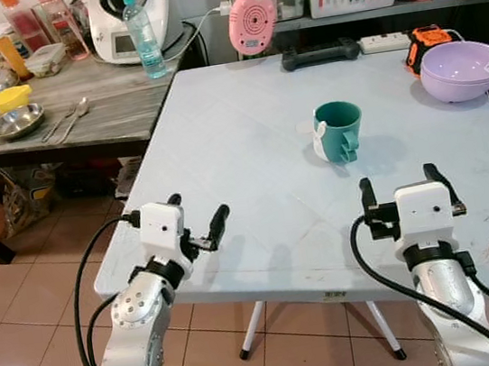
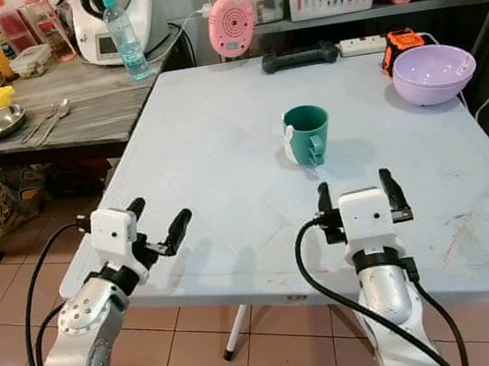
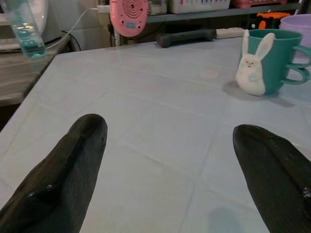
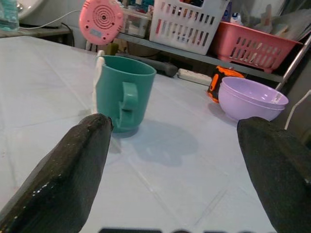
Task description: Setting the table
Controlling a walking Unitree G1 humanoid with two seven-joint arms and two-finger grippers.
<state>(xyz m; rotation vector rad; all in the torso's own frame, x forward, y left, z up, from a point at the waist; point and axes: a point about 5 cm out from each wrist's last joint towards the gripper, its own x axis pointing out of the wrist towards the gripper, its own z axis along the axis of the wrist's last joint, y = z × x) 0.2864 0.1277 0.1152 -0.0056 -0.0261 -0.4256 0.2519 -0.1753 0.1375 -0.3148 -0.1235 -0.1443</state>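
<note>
Nearest, at the pale blue counter [image 1: 261,235] edge: left pincer [image 1: 197,219] and right pincer [image 1: 407,189], both spread wide, holding nothing, glossy black fingers cut off in the wrist views. Mid-counter, just beyond the right pincer: smooth teal mug [image 1: 339,130], upright, white rabbit figure on its left side. Far right: rounded lilac bowl [image 1: 462,70], stacked rims. Far left, on a wooden side counter [image 1: 115,105]: steel bowl [image 1: 17,121], spoons [image 1: 69,121], plastic bottle [image 1: 143,39].
</note>
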